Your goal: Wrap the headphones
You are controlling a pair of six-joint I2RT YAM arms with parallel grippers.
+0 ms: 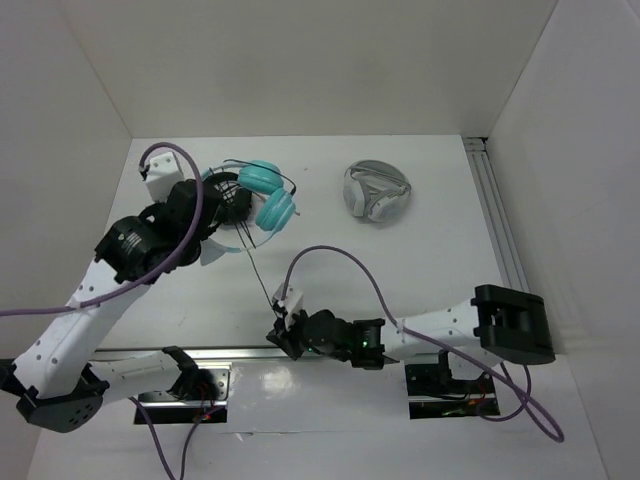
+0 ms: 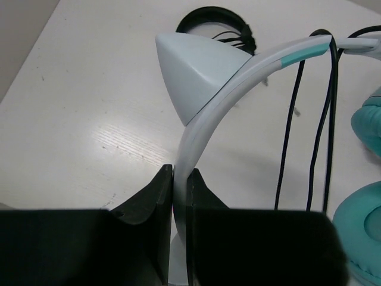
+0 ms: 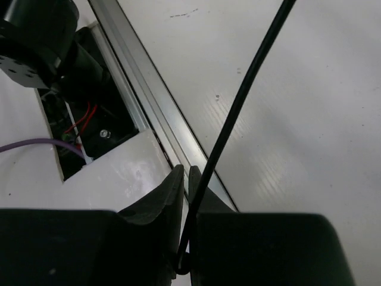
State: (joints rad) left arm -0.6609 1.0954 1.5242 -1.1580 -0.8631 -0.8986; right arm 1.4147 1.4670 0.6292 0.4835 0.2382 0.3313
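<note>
The teal headphones [image 1: 268,195] hang above the back left of the table, ear cups side by side. My left gripper [image 1: 222,222] is shut on their thin pale headband [image 2: 238,77]; in the left wrist view the band runs up from between the closed fingers [image 2: 180,170] past a pointed tip, with the turquoise cups [image 2: 363,232] at the right edge. The thin black cable [image 1: 260,270] runs taut from the headphones down to my right gripper [image 1: 280,330], which is shut on it near the front rail. In the right wrist view the cable [image 3: 238,107] leaves the closed fingers [image 3: 186,170] diagonally upward.
Black headphones [image 1: 228,200] lie under and behind the teal pair, also showing in the left wrist view [image 2: 214,15]. Grey-and-white headphones [image 1: 377,192] sit at the back centre. A metal rail [image 1: 300,352] runs along the near edge, another along the right side [image 1: 495,215].
</note>
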